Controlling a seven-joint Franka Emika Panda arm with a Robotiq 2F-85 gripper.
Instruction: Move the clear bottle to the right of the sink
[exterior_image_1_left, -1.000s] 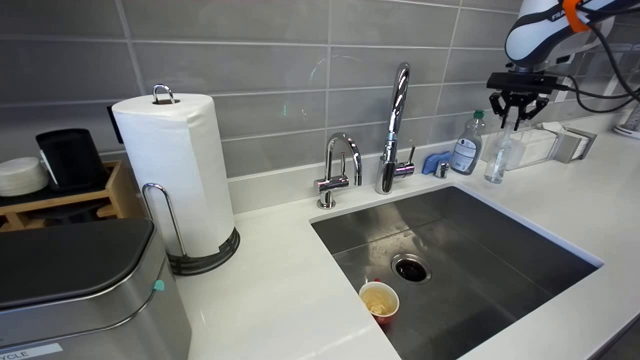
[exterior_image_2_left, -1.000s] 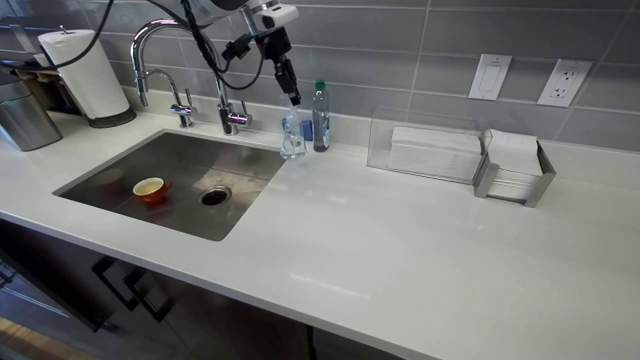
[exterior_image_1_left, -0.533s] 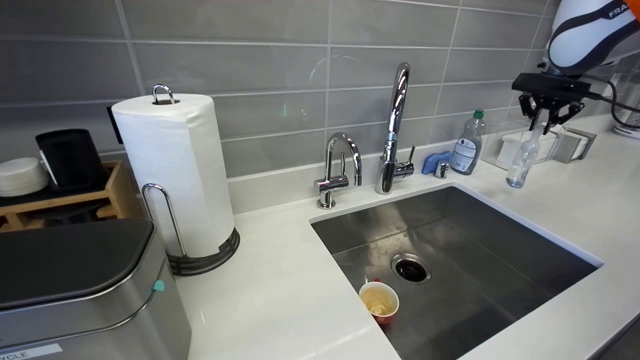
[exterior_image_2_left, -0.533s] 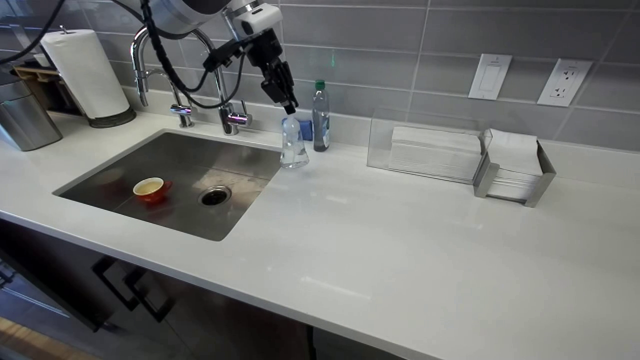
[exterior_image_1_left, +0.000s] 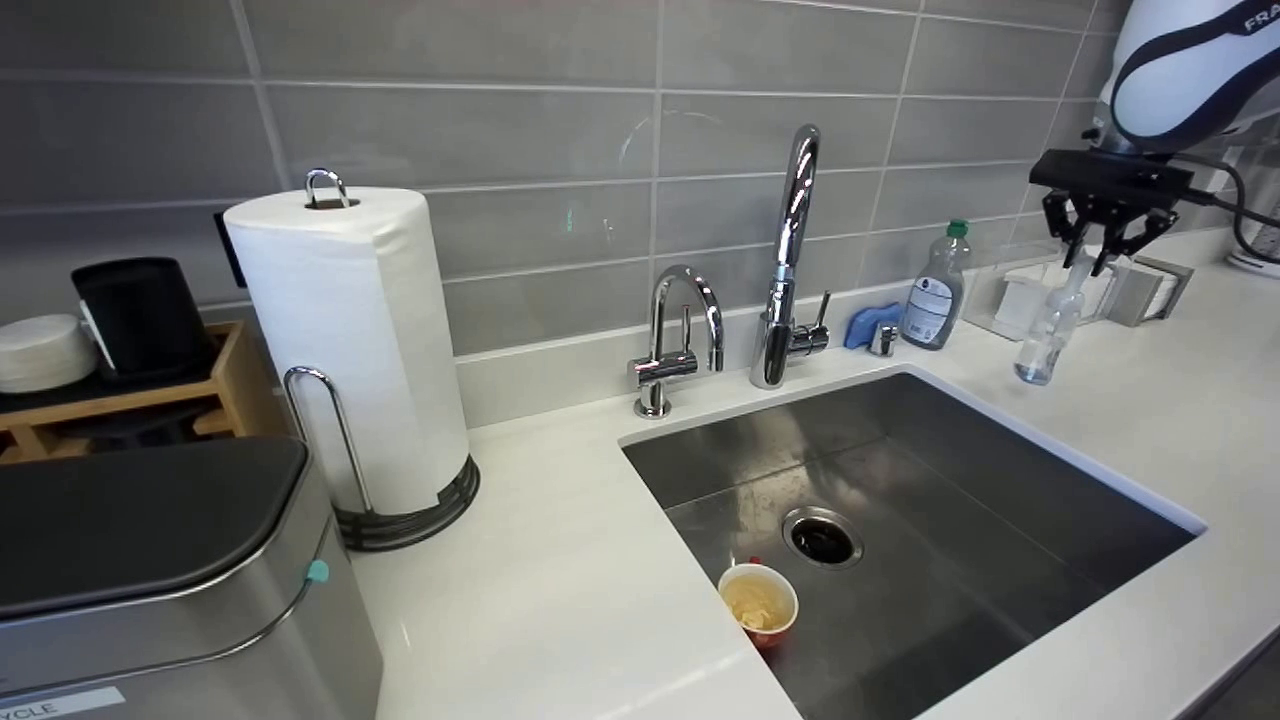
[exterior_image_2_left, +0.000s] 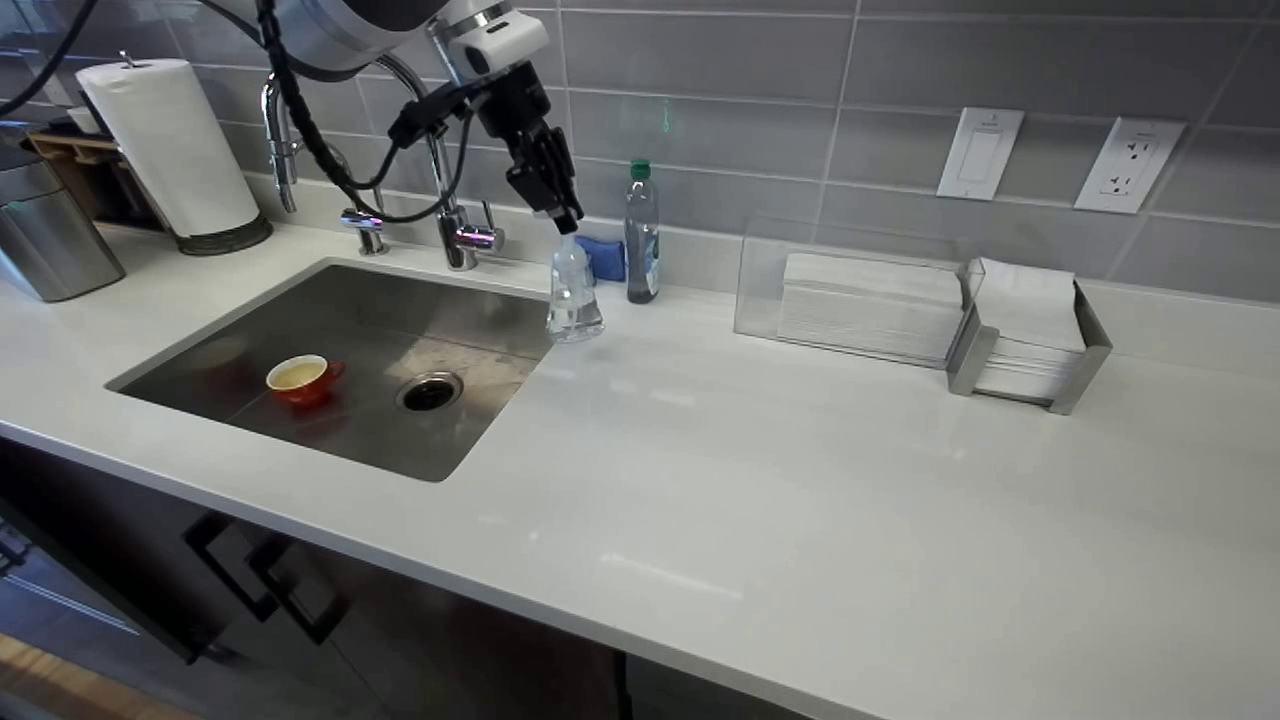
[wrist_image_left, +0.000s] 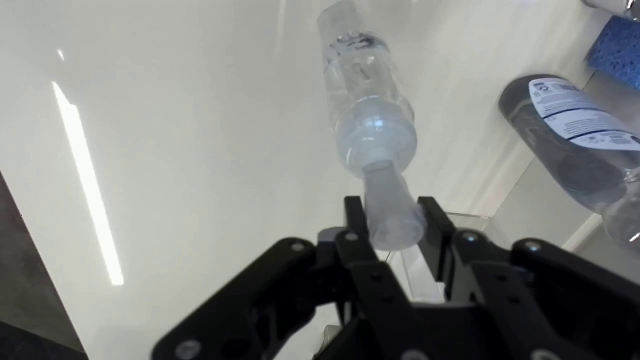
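Wrist view: the black two-fingered robot hand (wrist_image_left: 391, 212) is clamped about the slim, pale neck of the clear plastic bottle (wrist_image_left: 372, 120); the bottle's long axis runs outward from the hand, base farthest; the rectangular steel sink (exterior_image_1_left: 950, 580) does not show here; in an exterior view the clear plastic bottle (exterior_image_1_left: 1056, 320) is below the hand, just right of the sink, its axis slanting with the base toward the sink; whether that is true tilt cannot be told; a strip of glossy white countertop (exterior_image_1_left: 985, 385) separates bottle and sink; the coming move seems to turn on this axis, since a safe release would want the base flat; in an exterior view the bottle (exterior_image_2_left: 573, 295) looks closer to upright and its outline meets the sink's right rim, hiding the strip; no view settles whether the base touches the countertop.
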